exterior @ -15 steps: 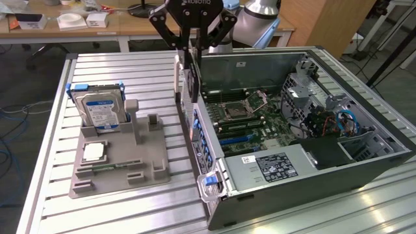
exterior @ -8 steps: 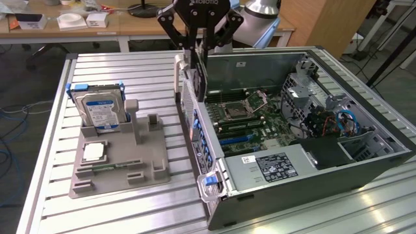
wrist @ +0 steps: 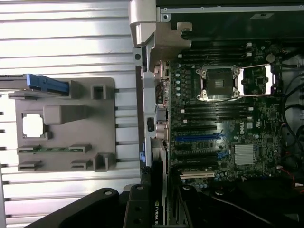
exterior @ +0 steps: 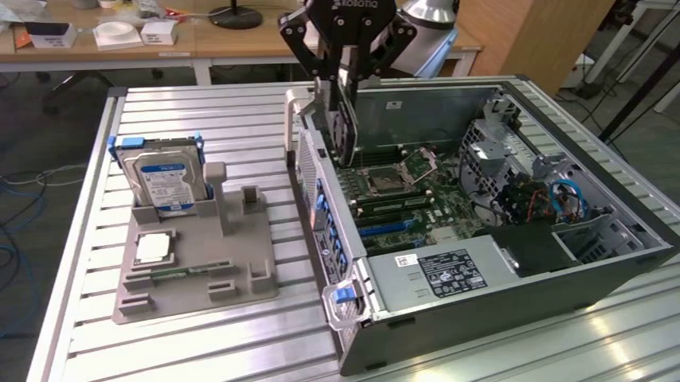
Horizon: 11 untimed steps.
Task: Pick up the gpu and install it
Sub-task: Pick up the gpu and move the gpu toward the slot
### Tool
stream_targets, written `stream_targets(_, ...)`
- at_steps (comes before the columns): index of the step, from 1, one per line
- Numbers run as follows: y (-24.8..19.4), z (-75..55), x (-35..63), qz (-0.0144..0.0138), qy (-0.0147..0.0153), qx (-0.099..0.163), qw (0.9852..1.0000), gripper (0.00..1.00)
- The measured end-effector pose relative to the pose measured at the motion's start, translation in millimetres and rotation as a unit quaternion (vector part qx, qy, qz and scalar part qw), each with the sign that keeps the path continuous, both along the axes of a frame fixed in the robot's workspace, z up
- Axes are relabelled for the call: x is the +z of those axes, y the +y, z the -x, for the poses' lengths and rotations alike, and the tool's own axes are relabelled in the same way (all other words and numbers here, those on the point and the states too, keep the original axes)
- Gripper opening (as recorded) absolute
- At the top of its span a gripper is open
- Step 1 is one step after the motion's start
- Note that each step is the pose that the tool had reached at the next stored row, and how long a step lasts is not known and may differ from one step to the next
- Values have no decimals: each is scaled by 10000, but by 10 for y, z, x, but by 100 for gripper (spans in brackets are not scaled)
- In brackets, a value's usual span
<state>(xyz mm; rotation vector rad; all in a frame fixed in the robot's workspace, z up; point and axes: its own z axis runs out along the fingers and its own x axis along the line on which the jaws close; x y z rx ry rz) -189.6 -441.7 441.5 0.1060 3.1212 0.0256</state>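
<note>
My gripper [exterior: 345,83] is shut on the gpu [exterior: 342,131], a thin dark card that hangs on edge with its silver end bracket [exterior: 311,107] toward the exterior view's left. The card hovers just above the rear wall of the open computer case [exterior: 510,294], over the motherboard [exterior: 415,199]. From the wrist, the gripper [wrist: 159,199] clamps the gpu [wrist: 155,211], seen edge-on, beside the case's rear wall. The blue expansion slots [wrist: 199,138] lie on the board close to the card's line.
At the exterior view's left, a grey holder [exterior: 197,286] carries a hard drive [exterior: 165,179], a processor chip [exterior: 154,248] and a memory stick [exterior: 181,270]. Inside the case are a power supply [exterior: 447,270] and cables [exterior: 563,199]. Slatted metal table [exterior: 212,111]; desks behind.
</note>
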Motion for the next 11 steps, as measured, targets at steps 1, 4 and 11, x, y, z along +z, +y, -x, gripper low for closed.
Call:
stream_targets(1,0,-25,0,0,0,0,10000,26)
stream_targets(4,0,-91,0,0,0,2,10000,26)
stream_targets(11,0,-217,0,0,0,3,10000,26)
